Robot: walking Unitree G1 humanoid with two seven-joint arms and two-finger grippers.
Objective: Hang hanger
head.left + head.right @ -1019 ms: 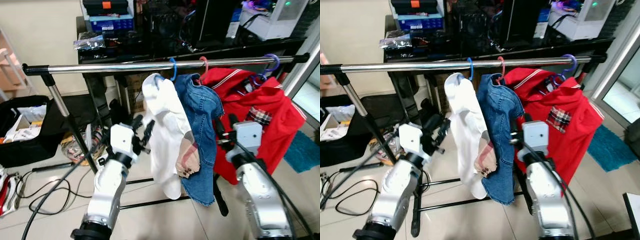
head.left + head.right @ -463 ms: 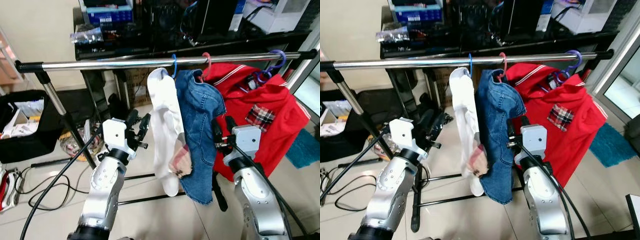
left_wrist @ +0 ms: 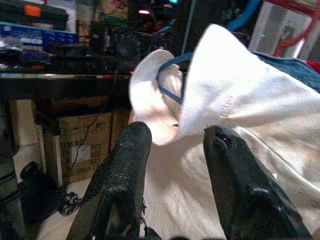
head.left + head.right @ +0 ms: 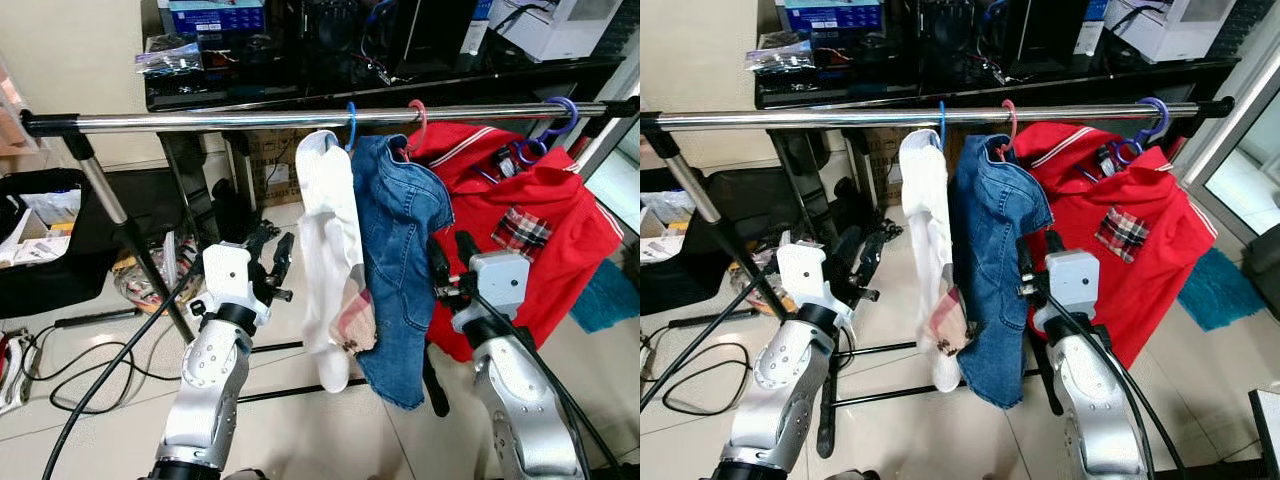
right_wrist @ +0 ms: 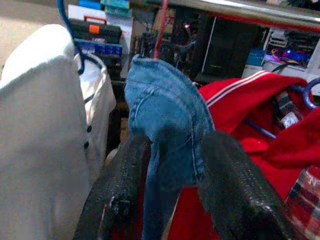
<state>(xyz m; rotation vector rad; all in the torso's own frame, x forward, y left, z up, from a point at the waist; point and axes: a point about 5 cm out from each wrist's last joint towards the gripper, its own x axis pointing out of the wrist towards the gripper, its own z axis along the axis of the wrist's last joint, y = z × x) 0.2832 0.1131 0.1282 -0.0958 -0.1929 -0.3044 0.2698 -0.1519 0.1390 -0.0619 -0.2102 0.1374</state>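
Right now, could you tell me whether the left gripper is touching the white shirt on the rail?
Apart. The left eye view shows floor between the open left gripper and the white shirt.

The blue hanger (image 4: 349, 122) is hooked over the horizontal metal rail (image 4: 200, 121), near its middle. It carries a white shirt (image 4: 333, 260), which hangs edge-on and reaches low toward the floor, with a plaid-lined cuff at its near lower edge. The shirt hangs just left of a denim garment (image 4: 400, 240) on a pink hanger (image 4: 416, 118), the two garments touching.
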